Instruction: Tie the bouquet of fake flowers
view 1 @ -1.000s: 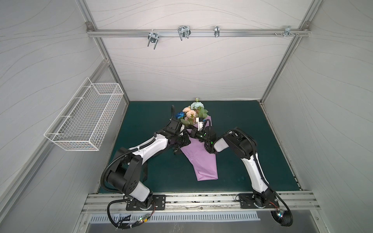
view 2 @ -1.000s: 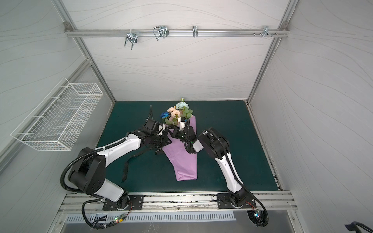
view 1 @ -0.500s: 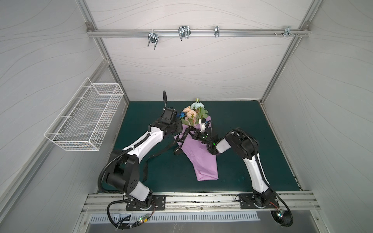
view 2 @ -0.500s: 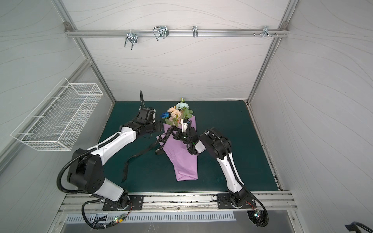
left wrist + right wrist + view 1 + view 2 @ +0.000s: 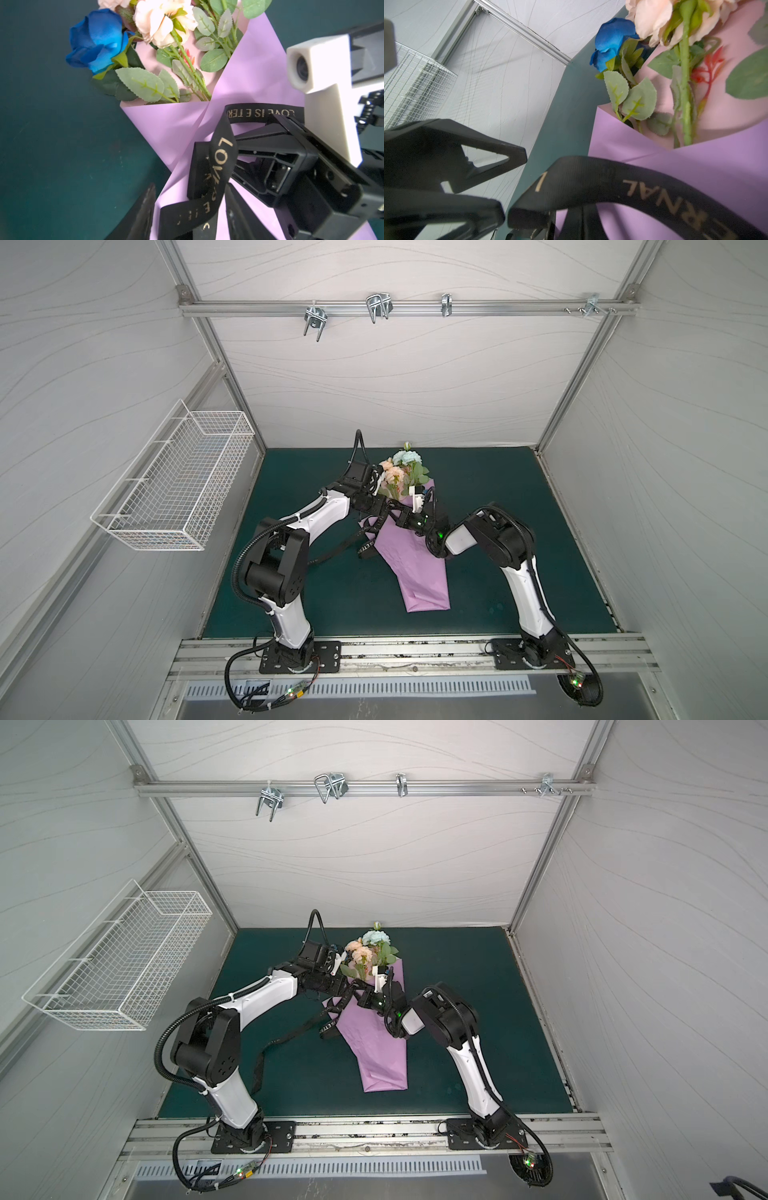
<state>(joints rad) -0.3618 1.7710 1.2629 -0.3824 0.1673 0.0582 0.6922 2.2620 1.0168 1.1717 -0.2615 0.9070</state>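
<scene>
Black woven ribbon with pale gold lettering [image 5: 220, 164] crosses the neck of the wrap, and the left gripper [image 5: 190, 187] sits low beside it again. Half a second ago that arm was lifted toward the far left, and a second ago it was at the neck with jaws nearly together. Now its jaws stand spread on either side of the ribbon's loop, pinching nothing. The right gripper [image 5: 236, 158] has not shifted; its jaws are pressed together, and the ribbon draped over them seems pinched there. So the left arm has likely let one strand go and come back for a fresh hold. The knot looks unfinished: the loop is slack and a long tail trails over the dark green mat [image 5: 340, 601] toward the near left.

The bouquet of fake flowers [image 5: 400, 472] lies at the far middle of the mat, heads pointing far. It is rolled in a cone of lilac paper with a pink inside [image 5: 419, 568], whose folded end points near. A deep blue rose [image 5: 97, 39] leans out on the left and peach roses [image 5: 162, 22] crowd the middle. A pale blue bloom [image 5: 406, 457] lies farthest, and serrated green leaves [image 5: 147, 83] and thin stems run down into the paper's mouth.
</scene>
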